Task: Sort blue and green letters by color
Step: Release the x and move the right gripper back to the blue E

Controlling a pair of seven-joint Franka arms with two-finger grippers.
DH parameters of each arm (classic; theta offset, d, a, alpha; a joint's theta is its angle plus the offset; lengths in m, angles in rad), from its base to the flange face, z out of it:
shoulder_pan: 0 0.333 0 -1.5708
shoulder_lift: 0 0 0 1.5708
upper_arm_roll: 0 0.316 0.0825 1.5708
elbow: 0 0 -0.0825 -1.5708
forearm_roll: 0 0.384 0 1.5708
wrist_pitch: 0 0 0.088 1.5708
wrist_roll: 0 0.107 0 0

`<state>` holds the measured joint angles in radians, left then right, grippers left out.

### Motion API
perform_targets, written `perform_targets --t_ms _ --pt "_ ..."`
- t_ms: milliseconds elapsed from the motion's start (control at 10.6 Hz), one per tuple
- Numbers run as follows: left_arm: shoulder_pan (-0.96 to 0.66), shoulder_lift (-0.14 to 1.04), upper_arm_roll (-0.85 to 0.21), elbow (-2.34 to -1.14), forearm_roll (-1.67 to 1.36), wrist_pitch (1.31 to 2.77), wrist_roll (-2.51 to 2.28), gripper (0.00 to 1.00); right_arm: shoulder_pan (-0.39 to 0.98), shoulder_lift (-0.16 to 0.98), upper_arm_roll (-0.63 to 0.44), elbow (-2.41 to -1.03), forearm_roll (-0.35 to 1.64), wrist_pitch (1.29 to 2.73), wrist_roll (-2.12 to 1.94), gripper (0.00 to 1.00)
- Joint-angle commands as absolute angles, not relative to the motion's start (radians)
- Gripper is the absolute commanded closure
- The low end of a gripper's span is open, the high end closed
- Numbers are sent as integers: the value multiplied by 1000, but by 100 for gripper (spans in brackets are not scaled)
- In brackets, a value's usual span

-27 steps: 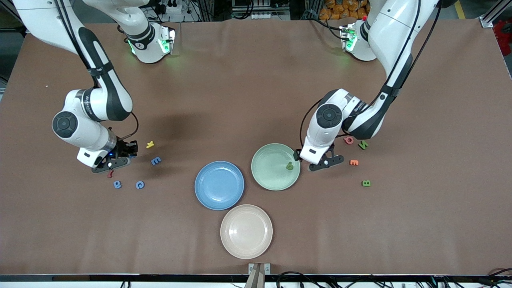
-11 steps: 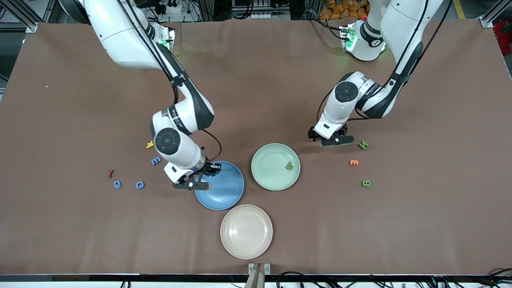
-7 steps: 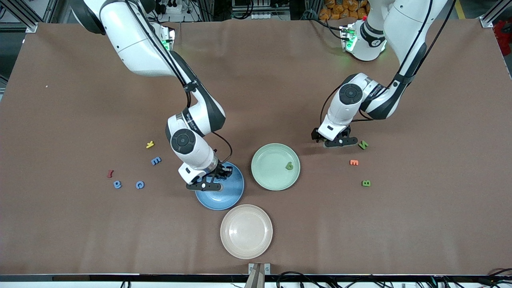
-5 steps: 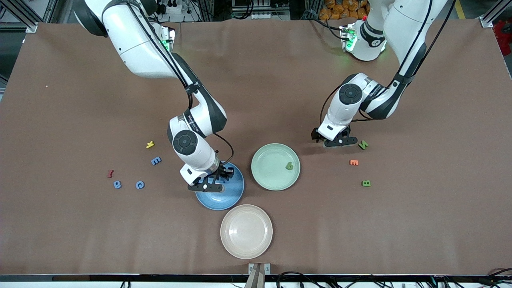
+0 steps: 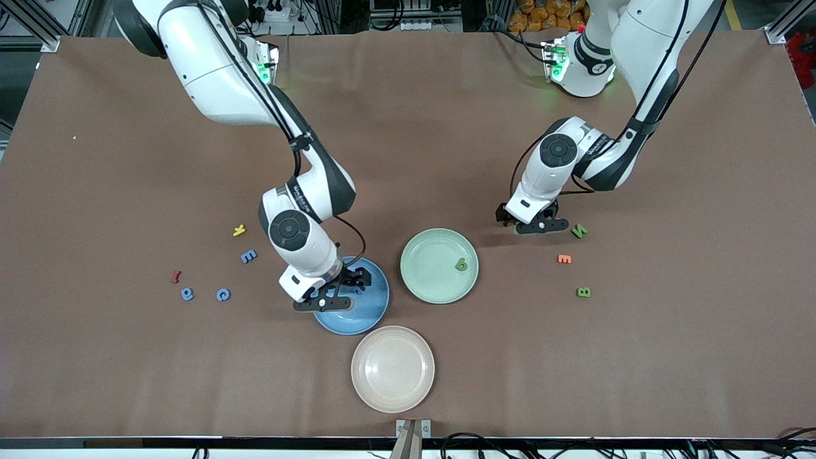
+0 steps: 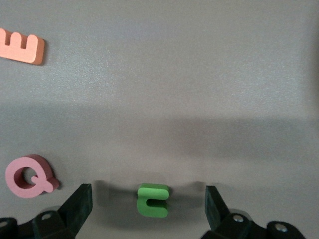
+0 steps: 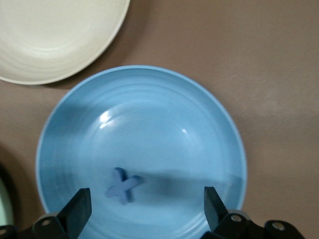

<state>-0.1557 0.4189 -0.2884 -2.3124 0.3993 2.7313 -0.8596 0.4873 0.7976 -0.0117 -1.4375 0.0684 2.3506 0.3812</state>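
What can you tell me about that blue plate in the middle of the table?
The blue plate is round, glossy, plastic-looking, with faint rings inside and a raised rim. It sits flat on the brown table, beside the green plate and cream plate. One small blue letter lies in it. The open right gripper hangs over it.

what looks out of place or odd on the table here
Nothing stands out. One blue letter lies in the blue plate under the open right gripper, a green letter in the green plate. The open left gripper straddles a loose green letter.
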Motion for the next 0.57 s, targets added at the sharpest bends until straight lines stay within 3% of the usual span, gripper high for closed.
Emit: perform_targets --t_ms 0,473 --pt "-146 419 -293 -2319 425 2750 -848 0 427 755 -15 -1427 0 2223 174 0" --pt "-146 419 -293 -2321 425 2750 -848 0 295 658 -28 -1450 -14 2007 147 0"
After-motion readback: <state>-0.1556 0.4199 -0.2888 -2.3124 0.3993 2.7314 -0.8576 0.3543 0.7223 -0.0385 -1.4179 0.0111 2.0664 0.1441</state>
